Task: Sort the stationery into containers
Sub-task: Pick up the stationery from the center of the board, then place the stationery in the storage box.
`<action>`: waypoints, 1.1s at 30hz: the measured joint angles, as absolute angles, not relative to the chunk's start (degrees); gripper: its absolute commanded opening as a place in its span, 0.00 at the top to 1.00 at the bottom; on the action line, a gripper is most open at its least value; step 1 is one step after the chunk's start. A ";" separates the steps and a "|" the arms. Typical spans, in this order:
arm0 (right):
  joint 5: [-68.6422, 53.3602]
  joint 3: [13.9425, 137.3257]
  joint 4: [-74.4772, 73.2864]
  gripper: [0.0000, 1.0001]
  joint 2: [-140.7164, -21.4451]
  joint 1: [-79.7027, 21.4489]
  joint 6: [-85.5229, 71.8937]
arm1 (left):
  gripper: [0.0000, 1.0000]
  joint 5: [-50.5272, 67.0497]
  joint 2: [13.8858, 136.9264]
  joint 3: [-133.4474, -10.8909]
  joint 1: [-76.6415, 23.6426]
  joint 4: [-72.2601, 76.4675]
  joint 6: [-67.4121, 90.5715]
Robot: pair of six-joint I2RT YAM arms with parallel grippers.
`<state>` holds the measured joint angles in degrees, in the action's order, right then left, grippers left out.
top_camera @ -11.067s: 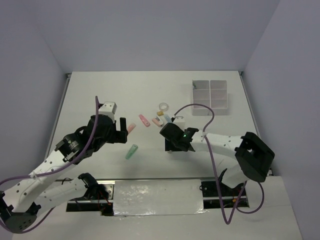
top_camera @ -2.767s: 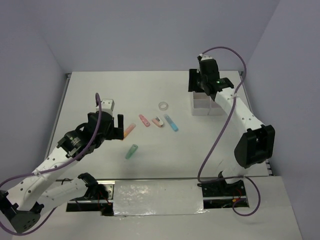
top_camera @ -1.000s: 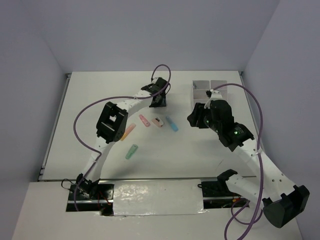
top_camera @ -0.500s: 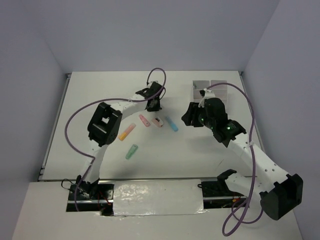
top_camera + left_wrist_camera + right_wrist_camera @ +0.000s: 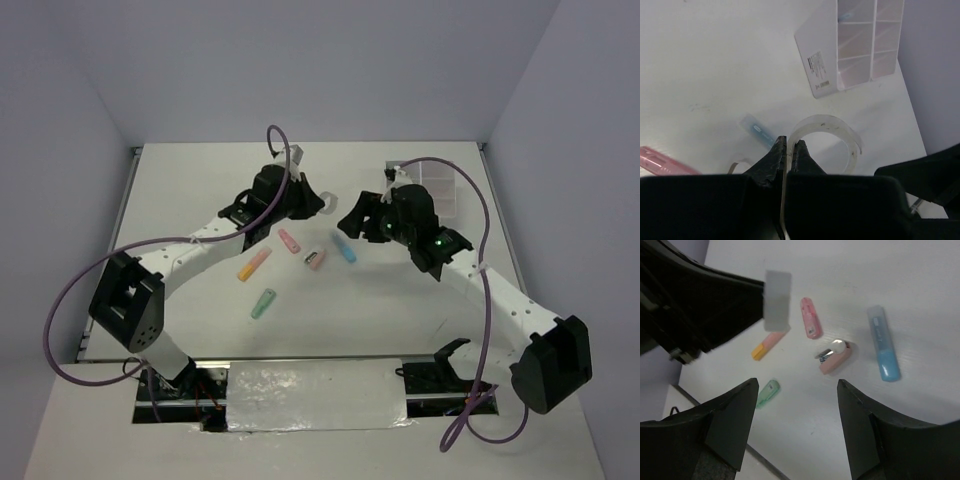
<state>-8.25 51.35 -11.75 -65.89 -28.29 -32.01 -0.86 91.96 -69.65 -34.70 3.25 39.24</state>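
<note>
My left gripper [image 5: 789,145] is shut on the wall of the white tape ring [image 5: 826,142], which hangs above the table [image 5: 200,200]; the ring [image 5: 325,200] also shows from above. The divided translucent container [image 5: 860,45] lies beyond it and at the table's far right [image 5: 440,188]. My right gripper [image 5: 797,384] hovers open, with nothing in it, over the loose stationery: a pink stick [image 5: 811,324], a small pink-and-white piece [image 5: 836,357], a blue stick [image 5: 881,342], an orange stick [image 5: 769,344] and a green stick [image 5: 768,392]. From above my right gripper [image 5: 355,220] is just right of the ring.
The two arms nearly meet at mid-table; the left arm's dark wrist [image 5: 690,300] fills the upper left of the right wrist view. The right arm [image 5: 470,270] crosses in front of the container. Table edges run along the left [image 5: 125,220] and the right.
My left gripper has closed on the tape ring and lifted it, its arm swinging outward to the left. My right gripper has moved left over the sticks and opened wider.
</note>
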 measured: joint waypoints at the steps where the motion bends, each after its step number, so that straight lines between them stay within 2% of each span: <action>1: -8.67 51.79 -11.18 0.28 -66.52 -28.53 -32.40 | 1.00 -0.12 91.70 -68.69 -34.83 4.08 39.27; 8: -10.79 52.84 -7.18 0.28 -68.60 -30.74 -35.14 | 1.00 2.31 91.61 -64.84 -36.14 4.91 39.20; 15: -5.85 56.71 -9.98 0.30 -71.40 -31.38 -35.70 | 1.00 3.18 89.45 -63.55 -36.86 6.17 39.20; 21: -6.72 58.39 -9.69 0.47 -73.80 -31.38 -35.70 | 1.00 5.08 87.94 -61.91 -37.04 8.75 39.16; 23: -7.62 58.39 -9.10 0.61 -74.11 -31.38 -35.92 | 1.00 5.87 87.81 -60.99 -37.06 10.02 39.18; 25: -7.68 58.39 -9.26 0.85 -74.52 -31.31 -36.03 | 0.99 5.89 87.20 -59.70 -36.97 11.16 39.20; 26: -7.97 58.39 -9.19 1.00 -74.83 -31.22 -36.51 | 0.95 5.67 86.89 -59.40 -36.86 11.18 39.07; 27: -8.08 58.39 -9.10 1.00 -74.91 -31.24 -36.75 | 0.86 5.41 86.76 -59.24 -36.77 11.05 39.00; 28: -7.94 58.37 -9.13 1.00 -74.94 -31.24 -37.04 | 0.45 5.28 86.72 -59.29 -36.75 10.79 38.98; 29: -7.84 58.37 -9.10 1.00 -74.91 -31.24 -37.32 | 0.27 4.95 86.72 -59.53 -36.77 10.35 38.41; 30: -7.84 58.39 -8.99 1.00 -74.91 -31.27 -37.56 | 0.16 4.45 86.74 -60.05 -36.82 9.23 38.41; 31: -7.46 58.37 -9.43 1.00 -74.81 -31.27 -37.87 | 0.01 2.39 86.74 -60.88 -36.82 6.87 37.58; 33: -6.00 58.48 -9.56 1.00 -74.52 -31.18 -38.33 | 0.01 -0.62 86.74 -62.30 -36.40 2.94 37.69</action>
